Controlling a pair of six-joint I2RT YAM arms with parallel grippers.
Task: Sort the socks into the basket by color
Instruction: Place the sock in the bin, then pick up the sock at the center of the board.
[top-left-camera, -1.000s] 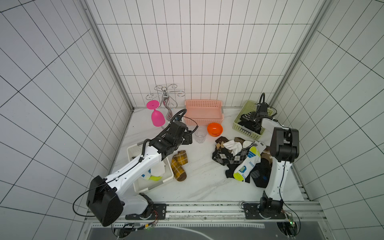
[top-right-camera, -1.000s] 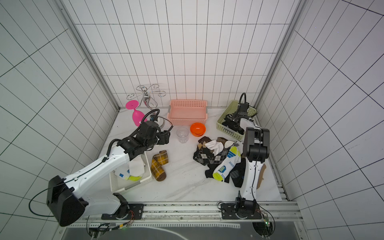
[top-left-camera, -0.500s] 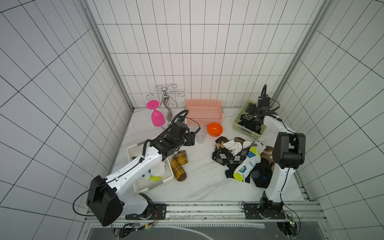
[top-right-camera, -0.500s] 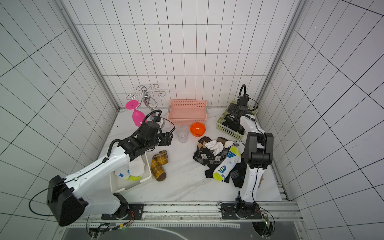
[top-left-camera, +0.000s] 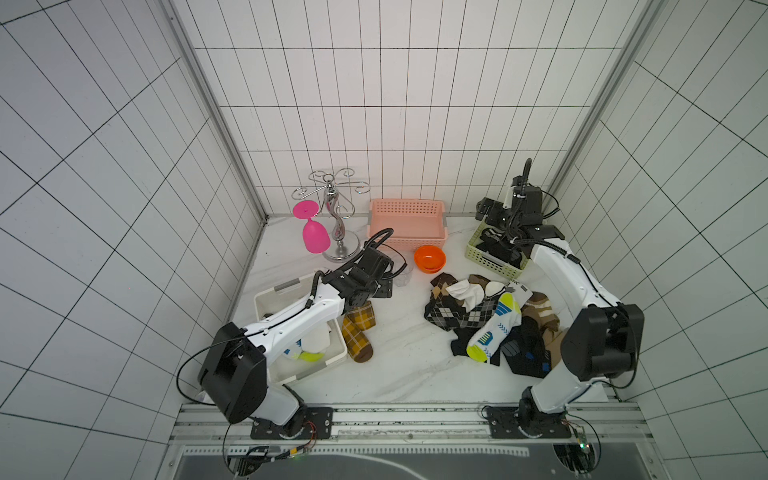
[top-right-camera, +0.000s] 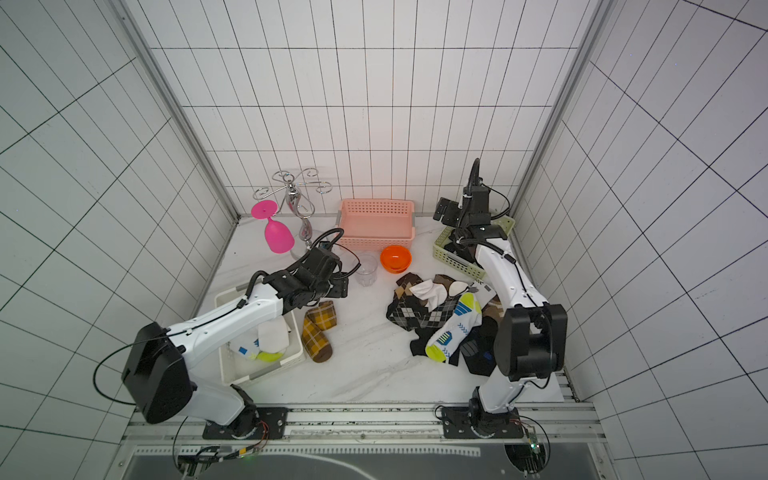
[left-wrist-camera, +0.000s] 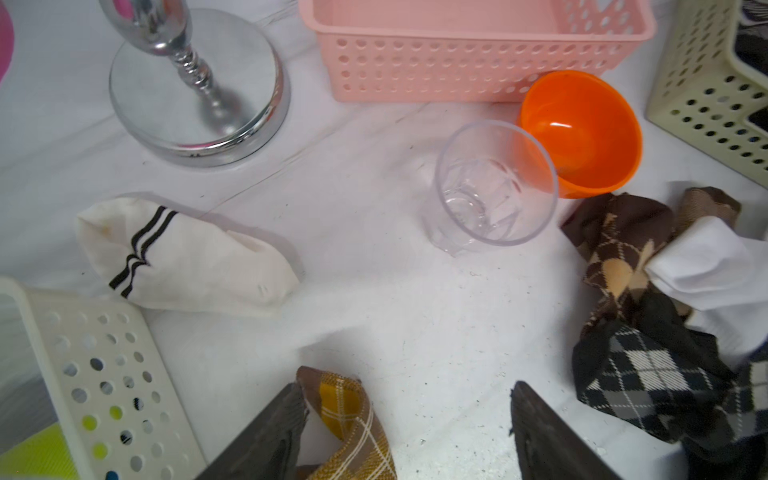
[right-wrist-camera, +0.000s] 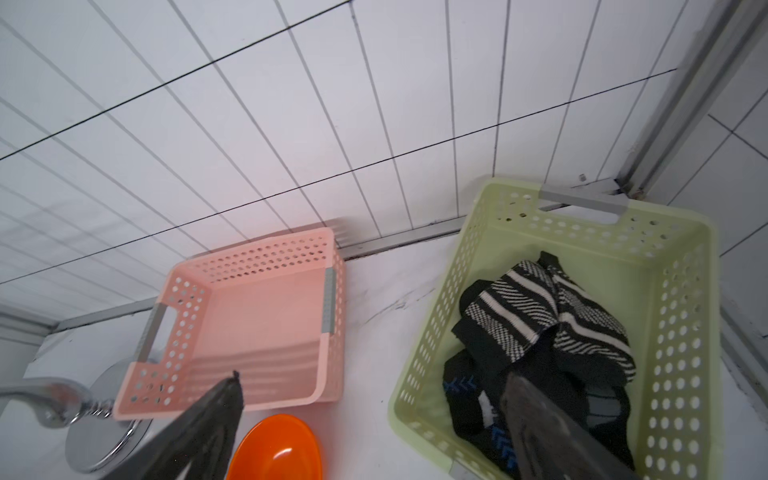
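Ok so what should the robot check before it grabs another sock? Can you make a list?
1. Right gripper empty: ok, jaws wide open, nothing in them, by the green basket.
2. Black socks inside the green basket: ok.
3. Left gripper ready: ok, open, holding nothing.
4. Yellow plaid sock lined up: cannot tell; it lies at one side of the open jaws, not gripped.
5. Pink basket has room: ok, no socks in it.
6. White socks all sorted: not ok, a striped white sock lies outside the white basket.
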